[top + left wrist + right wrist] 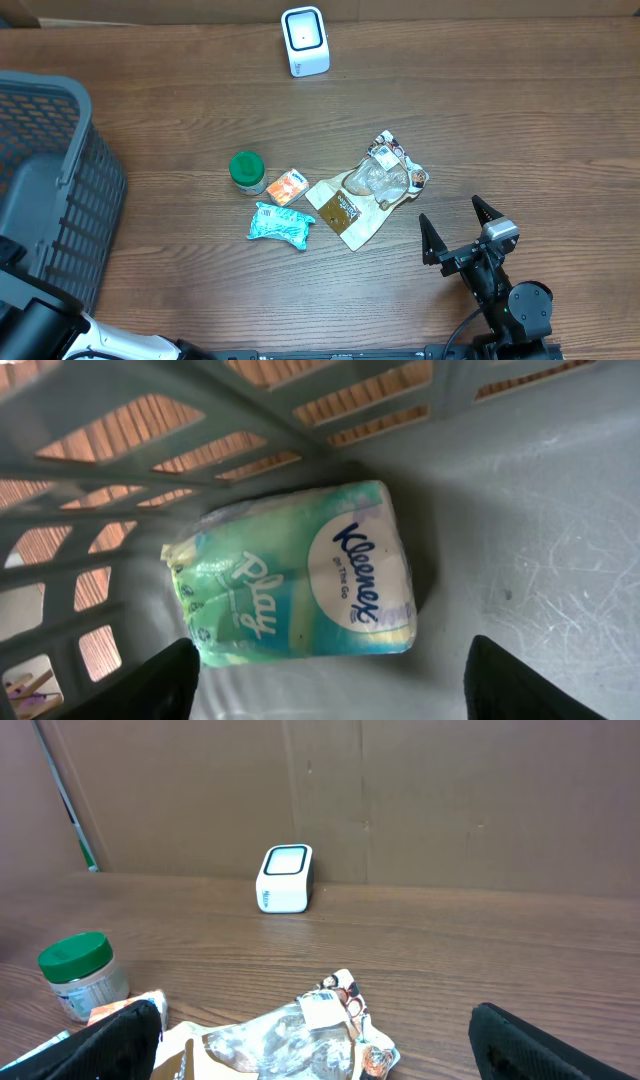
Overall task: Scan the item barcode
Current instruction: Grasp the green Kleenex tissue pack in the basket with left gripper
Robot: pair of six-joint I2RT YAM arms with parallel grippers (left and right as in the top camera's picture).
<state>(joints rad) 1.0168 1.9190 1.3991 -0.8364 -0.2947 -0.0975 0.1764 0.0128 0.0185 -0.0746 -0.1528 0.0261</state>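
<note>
The white barcode scanner point(305, 41) stands at the table's far edge, and it shows small in the right wrist view as the scanner point(286, 878). In the left wrist view a green and white Kleenex tissue pack point(300, 575) lies on the floor of the grey basket point(530, 530). My left gripper point(330, 685) hangs open just short of the pack, a black finger to either side, touching nothing. My right gripper point(458, 226) stands open near the table's front right, empty, facing a crumpled snack bag point(330, 1030).
A green-lidded jar point(247, 171), an orange packet point(288, 187), a teal tissue pack point(281, 224) and the brown and clear snack bag point(365, 195) lie mid-table. The grey slatted basket point(70, 130) fills the left side, my left arm point(30, 320) reaching in from below.
</note>
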